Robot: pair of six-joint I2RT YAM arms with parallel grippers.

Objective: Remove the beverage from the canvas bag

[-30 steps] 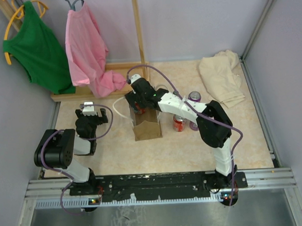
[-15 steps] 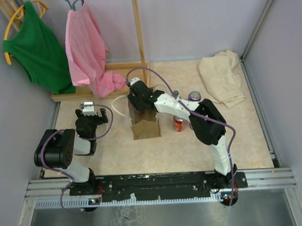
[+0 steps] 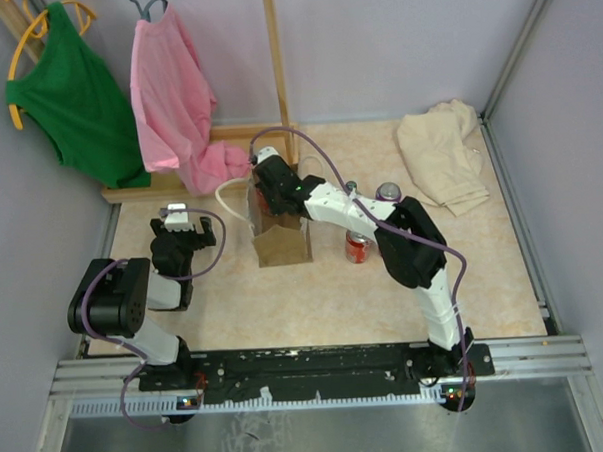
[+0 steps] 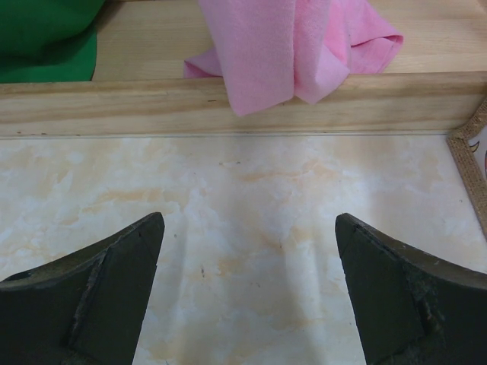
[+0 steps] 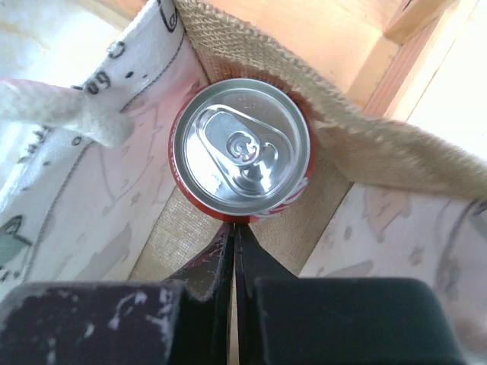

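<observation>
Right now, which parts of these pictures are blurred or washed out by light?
Right wrist view: the can is sharp but its lid glares; the bag looks washed out at the left edge. Left wrist view: the table is sharp, the left claw dark. Top view: even light, nothing blurred.

Lower can [image 5: 240, 156] hidden in canvas bag [image 3: 282, 247]

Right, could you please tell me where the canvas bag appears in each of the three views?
Top external: the canvas bag stands near the picture's centre.
Left wrist: only its woven edge shows, at the right border.
Right wrist: its inside fills the frame, with the red can in it.
Shared landmark: the wooden rack base.
</observation>
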